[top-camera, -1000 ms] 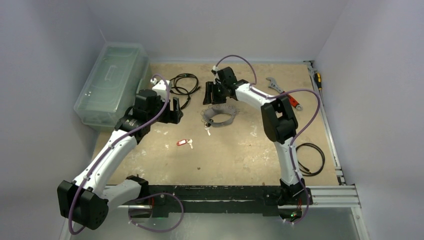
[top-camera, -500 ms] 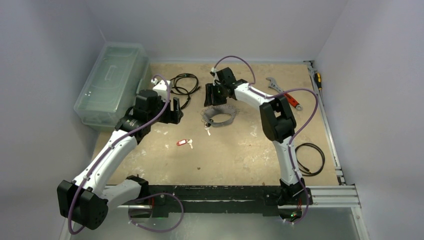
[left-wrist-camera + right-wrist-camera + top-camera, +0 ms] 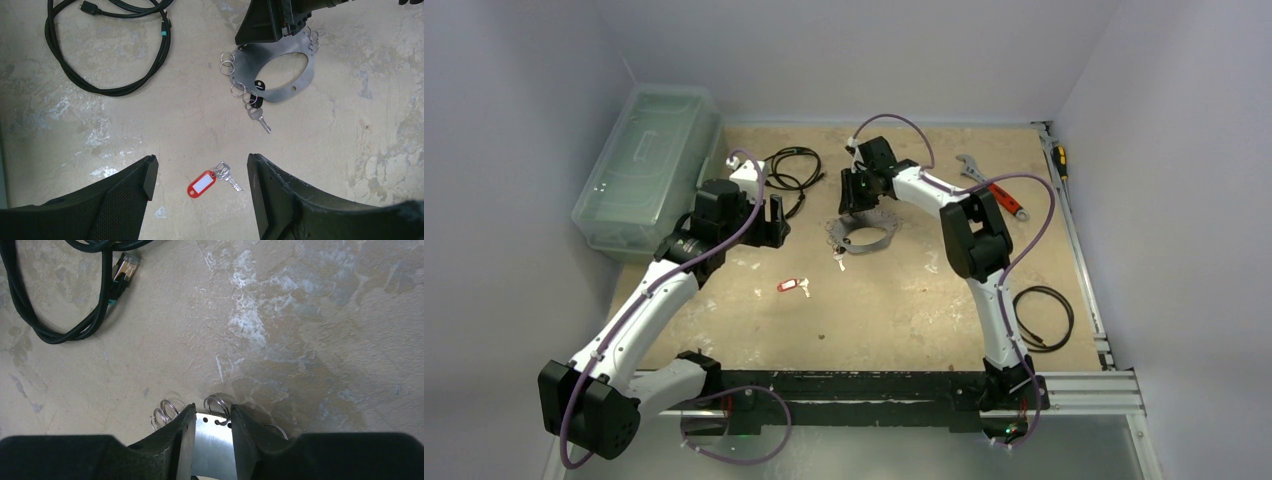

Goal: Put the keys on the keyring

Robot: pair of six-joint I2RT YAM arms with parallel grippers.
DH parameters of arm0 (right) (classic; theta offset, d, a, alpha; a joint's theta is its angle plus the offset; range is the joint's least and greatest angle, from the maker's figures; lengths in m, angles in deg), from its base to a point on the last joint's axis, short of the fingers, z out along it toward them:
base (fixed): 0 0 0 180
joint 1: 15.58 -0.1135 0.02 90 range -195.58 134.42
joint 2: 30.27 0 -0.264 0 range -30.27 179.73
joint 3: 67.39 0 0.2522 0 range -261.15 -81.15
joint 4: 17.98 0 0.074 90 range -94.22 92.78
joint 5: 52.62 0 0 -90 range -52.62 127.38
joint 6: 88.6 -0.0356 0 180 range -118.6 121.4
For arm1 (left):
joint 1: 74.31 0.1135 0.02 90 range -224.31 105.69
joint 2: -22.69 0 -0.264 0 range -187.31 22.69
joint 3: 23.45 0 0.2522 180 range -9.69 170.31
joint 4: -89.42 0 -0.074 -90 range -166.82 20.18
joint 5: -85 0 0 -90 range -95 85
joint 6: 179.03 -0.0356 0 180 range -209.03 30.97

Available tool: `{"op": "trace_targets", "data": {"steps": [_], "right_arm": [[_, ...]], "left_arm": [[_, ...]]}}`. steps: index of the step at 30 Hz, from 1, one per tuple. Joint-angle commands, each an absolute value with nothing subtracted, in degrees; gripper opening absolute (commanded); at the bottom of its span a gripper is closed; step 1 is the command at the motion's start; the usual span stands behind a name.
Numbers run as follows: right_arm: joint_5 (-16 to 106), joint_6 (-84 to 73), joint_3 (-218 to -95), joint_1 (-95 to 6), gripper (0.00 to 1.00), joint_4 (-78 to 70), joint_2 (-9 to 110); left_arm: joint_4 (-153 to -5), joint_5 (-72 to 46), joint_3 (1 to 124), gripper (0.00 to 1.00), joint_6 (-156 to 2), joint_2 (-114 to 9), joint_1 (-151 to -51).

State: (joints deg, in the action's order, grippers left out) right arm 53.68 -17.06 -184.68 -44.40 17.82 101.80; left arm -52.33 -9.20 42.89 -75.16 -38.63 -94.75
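Grey metal keyring (image 3: 212, 442) with its far rim between the right gripper's (image 3: 209, 415) fingers. Dark-headed key (image 3: 256, 103) touching the keyring's near-left edge. Left gripper (image 3: 202, 165) spread wide over the red-tagged key (image 3: 201, 183), nearer than the keyring and apart from it. Black cable (image 3: 112, 93) left of the keyring.

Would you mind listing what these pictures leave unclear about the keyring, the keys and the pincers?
- Right wrist: most of the keyring is cut off by the bottom edge and flanked by the right pincer; whether it grips cannot be told.
- Left wrist: that pincer covers part of the keyring's top rim.
- Top: the tagged key is too small for detail.
- Left wrist: any writing on its label's underside is hidden.
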Motion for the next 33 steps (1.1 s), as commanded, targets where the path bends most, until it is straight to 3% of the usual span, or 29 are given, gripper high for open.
{"op": "trace_targets", "data": {"steps": [1, 10, 16, 26, 33], "right_arm": [[55.16, -15.82, -186.88, -43.97, 0.33, 17.96, 102.4], [57.02, -15.13, -186.88, -43.53, 0.2, 18.03, 102.45], [57.97, -14.96, -186.68, -43.44, 0.0, 18.02, 102.63], [59.49, -14.69, -182.2, -43.38, 0.0, 13.08, 98.38], [60.71, -13.28, -169.6, -43.43, 0.0, 1.53, 89.3]], "left_arm": [[-53.53, -8.95, 42.64, 0.68, -76.09, -37.96, -95.14], [-53.59, -8.86, 42.71, 0.67, -76.1, -37.96, -95.22], [-53.51, -8.82, 42.67, 0.67, -76.11, -38.04, -95.22], [-53.61, -9.48, 42.9, 0.66, -76.13, -38.46, -95.22], [-54.07, -11.44, 43.08, 0.65, -76.46, -38.7, -95.22]]}}
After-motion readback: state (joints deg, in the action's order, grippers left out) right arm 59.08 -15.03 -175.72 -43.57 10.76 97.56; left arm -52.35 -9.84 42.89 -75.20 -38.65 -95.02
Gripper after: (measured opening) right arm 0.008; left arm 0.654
